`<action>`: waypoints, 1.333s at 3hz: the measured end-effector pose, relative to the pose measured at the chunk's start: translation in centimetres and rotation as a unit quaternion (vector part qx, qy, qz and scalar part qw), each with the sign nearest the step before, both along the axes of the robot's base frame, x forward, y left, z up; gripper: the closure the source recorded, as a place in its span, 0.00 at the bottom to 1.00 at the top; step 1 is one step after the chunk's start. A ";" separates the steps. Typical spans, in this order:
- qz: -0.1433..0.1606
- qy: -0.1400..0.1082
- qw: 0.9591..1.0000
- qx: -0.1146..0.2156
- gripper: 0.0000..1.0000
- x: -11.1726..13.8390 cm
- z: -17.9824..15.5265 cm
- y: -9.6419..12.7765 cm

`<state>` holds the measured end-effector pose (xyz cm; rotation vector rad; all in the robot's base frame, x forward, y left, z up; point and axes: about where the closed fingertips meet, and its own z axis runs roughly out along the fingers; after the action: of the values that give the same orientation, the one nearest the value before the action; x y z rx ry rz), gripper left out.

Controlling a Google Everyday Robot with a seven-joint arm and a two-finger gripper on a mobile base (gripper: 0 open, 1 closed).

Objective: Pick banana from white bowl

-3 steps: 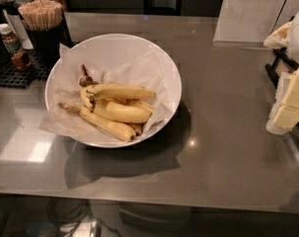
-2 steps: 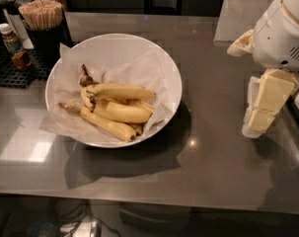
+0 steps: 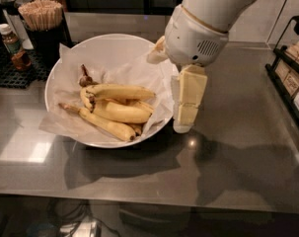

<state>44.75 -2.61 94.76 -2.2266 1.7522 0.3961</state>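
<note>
The white bowl (image 3: 65, 58), lined with crinkled parchment paper, stands left of centre on the grey counter. Several yellow bananas lie in it. The thick curved banana (image 3: 122, 112) lies in the middle, with its brownish stem pointing up at the left. A plump banana (image 3: 124, 91) lies above it and a slimmer, straighter one (image 3: 102, 125) below it. My gripper (image 3: 182, 125) hangs pointing down just outside the bowl's right rim, level with the bananas and apart from them. It holds nothing that I can see.
A dark holder of wooden stir sticks (image 3: 42, 15) and a small bottle (image 3: 13, 46) stand on a black mat at the back left. A black rack with packets (image 3: 292, 73) stands at the right edge. The counter's front edge runs along the bottom.
The arm has swung in from the right edge, moving left and nearer to the bowl. The gripper now hangs at the bowl's right rim. The bananas have not moved.
</note>
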 end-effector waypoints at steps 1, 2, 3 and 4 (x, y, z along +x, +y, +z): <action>0.038 0.014 0.999 0.017 0.00 1.0 -0.2 5.1; 0.051 0.034 0.998 0.022 0.00 2.6 -1.6 8.6; 0.039 0.055 0.998 0.020 0.00 5.4 -3.8 10.1; 0.016 0.072 0.997 0.022 0.00 8.8 -6.5 10.4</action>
<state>53.53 7.76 88.30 -2.2480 1.7612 0.6097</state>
